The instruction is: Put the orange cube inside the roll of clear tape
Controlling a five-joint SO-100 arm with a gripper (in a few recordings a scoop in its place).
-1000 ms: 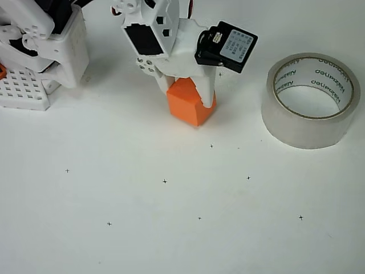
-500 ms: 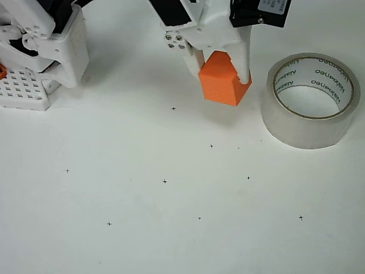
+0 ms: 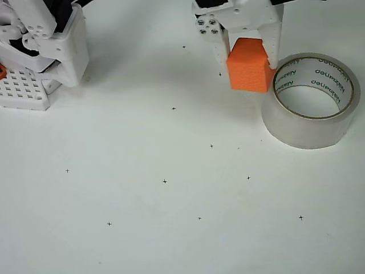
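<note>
Orange cube (image 3: pixel 248 72) sits clamped between the two white fingers (image 3: pixel 272 50) of the gripper (image 3: pixel 248 54), near the top of the overhead view. One finger runs down its left face and the other down its right face, both pressed against it, so the fingers are closed on the cube. The cube appears lifted off the table (image 3: pixel 171 228), though its height cannot be judged from above. Its right lower corner overlaps the left outer edge of the roll of clear tape (image 3: pixel 311 100) in this view; the cube is beside the ring's opening, not over it. The roll lies flat on the table at the right, its round opening facing up, with dark lettering on the white inner core. Small black cross marks (image 3: pixel 165 181) dot the white table surface. At the upper left stands the white arm base (image 3: pixel 48 40), and a white perforated block (image 3: pixel 23 91) lies against it.
</note>
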